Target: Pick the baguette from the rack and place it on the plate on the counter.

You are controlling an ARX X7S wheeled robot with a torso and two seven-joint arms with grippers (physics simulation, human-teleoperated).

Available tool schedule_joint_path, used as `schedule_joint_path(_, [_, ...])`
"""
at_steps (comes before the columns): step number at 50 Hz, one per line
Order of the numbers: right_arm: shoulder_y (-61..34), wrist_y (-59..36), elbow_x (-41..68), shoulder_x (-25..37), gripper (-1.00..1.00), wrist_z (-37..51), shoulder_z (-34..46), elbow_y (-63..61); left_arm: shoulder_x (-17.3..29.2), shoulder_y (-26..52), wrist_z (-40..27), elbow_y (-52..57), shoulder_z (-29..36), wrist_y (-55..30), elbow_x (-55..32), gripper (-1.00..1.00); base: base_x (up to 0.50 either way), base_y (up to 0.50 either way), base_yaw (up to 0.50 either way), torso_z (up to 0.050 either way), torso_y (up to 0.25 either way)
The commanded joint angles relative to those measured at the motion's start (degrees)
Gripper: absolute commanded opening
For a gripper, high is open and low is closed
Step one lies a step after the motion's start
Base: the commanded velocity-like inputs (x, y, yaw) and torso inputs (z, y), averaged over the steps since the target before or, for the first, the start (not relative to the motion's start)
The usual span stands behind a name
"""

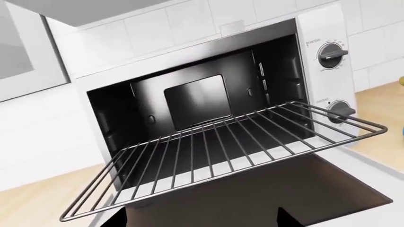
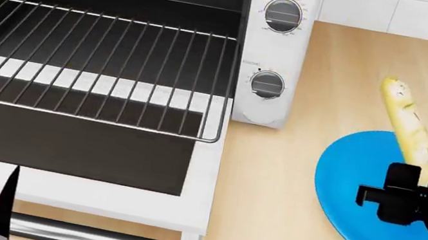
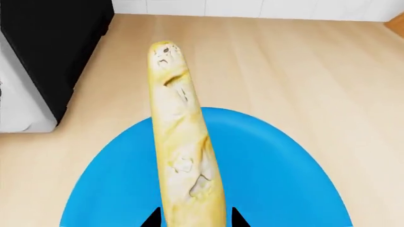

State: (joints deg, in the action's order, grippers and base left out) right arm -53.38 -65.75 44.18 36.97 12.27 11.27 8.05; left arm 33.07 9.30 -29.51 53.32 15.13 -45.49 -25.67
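Baguette (image 3: 183, 156) sits clamped in my right claw (image 3: 192, 218), above the plate (image 3: 277, 179), pointing toward twelve o'clock. My left claw (image 1: 202, 222) seems spread wide before the bare rack (image 1: 221, 151).

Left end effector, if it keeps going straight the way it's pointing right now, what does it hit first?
Most likely the rack, pulled out of the open toaster oven: its front rim bar lies just ahead of the left end effector. The rack is bare. Depth is hard to judge, so it might slide just under the wires instead.
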Motion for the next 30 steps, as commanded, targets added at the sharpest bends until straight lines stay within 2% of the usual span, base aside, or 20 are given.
schedule_joint_path(1, [-3.93,3.67,-4.92,-3.06,-1.0,-3.03,5.3,9.19,-0.1,1.11,-0.46,0.11,0.85,-1.24,-0.22,1.0,0.0,0.0,0.0,0.0,0.0])
schedule_joint_path(17, [-2.43,3.63,-4.54,-3.48,-1.0,-2.26,4.58,10.98,-0.02,1.91,-0.97,0.26,1.24,-2.19,-0.73,1.0,0.0,0.0,0.0,0.0,0.0])
schedule_joint_path(30, [1.33,2.39,-2.54,-1.31,-1.0,-0.31,1.35,8.21,0.18,2.07,-1.0,0.04,1.54,-1.53,-0.89,1.0,0.0,0.0,0.0,0.0,0.0])
